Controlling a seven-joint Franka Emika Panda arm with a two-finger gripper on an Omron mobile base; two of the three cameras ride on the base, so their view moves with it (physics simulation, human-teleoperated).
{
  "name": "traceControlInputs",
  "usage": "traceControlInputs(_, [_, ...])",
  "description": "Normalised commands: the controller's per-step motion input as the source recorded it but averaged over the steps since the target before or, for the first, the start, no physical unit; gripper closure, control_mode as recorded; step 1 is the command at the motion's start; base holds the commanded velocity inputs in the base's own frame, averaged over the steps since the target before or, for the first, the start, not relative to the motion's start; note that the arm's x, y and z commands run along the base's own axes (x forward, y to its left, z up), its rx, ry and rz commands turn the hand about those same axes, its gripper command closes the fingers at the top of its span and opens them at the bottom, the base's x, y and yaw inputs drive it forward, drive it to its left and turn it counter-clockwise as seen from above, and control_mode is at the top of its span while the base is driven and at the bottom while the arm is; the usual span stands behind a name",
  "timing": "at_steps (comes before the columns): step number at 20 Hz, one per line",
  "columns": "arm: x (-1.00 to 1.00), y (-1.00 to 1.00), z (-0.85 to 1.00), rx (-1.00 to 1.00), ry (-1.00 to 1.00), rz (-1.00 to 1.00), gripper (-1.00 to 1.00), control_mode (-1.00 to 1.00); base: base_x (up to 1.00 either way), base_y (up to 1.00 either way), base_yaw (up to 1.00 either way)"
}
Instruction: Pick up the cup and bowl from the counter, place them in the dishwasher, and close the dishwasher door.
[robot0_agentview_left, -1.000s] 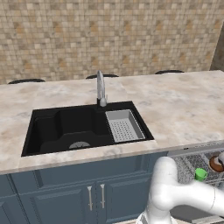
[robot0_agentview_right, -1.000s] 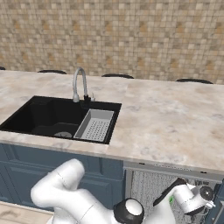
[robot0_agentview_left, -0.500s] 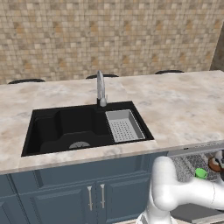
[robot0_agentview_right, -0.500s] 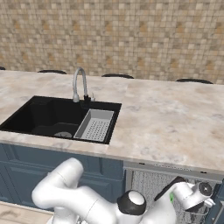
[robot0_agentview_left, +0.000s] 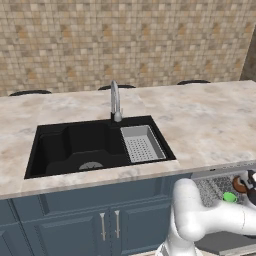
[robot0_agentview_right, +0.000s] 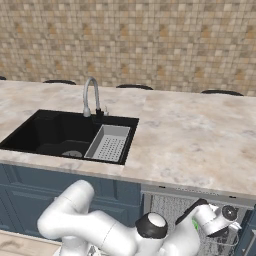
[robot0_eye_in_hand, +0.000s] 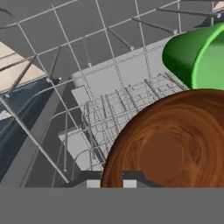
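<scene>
The reddish-brown bowl (robot0_eye_in_hand: 175, 144) looms large in the hand view, its rim between the two fingertips of my gripper (robot0_eye_in_hand: 111, 180), which is shut on it. Just beyond it the green cup (robot0_eye_in_hand: 197, 57) stands upright in the dishwasher's grey wire rack (robot0_eye_in_hand: 109, 109). From the left base view, the cup (robot0_agentview_left: 229, 197) and bowl (robot0_agentview_left: 240, 185) sit side by side in the open dishwasher (robot0_agentview_left: 215, 186) under the counter (robot0_agentview_left: 200, 120), and the dishwasher door (robot0_agentview_left: 220, 243) hangs open below. My arm reaches low to the right into the rack (robot0_agentview_right: 170, 210).
A black sink (robot0_agentview_left: 75, 145) with a steel tap (robot0_agentview_left: 115, 102) and a grey drainer insert (robot0_agentview_left: 142, 144) is set into the counter. Dark blue cabinet doors (robot0_agentview_left: 75, 225) with handles stand left of the dishwasher. A tiled wall runs behind the counter.
My hand has shifted a little to the left and higher in view over the rack, still with the bowl. The cup has stayed where it was.
</scene>
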Motion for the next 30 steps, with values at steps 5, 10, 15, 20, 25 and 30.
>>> traceControlInputs(5, [-0.3,-0.01,-0.78,0.11,-0.29,0.11,1.0,-1.0,0.0,0.0,0.0])
traceControlInputs(10, [-0.37,-0.03,-0.91,0.02,-0.19,0.12,1.0,-1.0,0.0,0.0,0.0])
traceControlInputs(15, [-0.66,0.0,-0.98,-0.02,-0.16,0.12,1.0,-1.0,0.0,0.0,0.0])
traceControlInputs(20, [-0.78,-0.03,-1.0,-0.05,-0.19,0.12,1.0,-1.0,0.0,0.0,0.0])
traceControlInputs(25, [-0.72,-0.13,-0.9,-0.09,-0.23,0.11,1.0,-1.0,0.0,0.0,0.0])
traceControlInputs(30, [-0.54,-0.23,-0.72,-0.07,-0.24,0.07,1.0,-1.0,0.0,0.0,0.0])
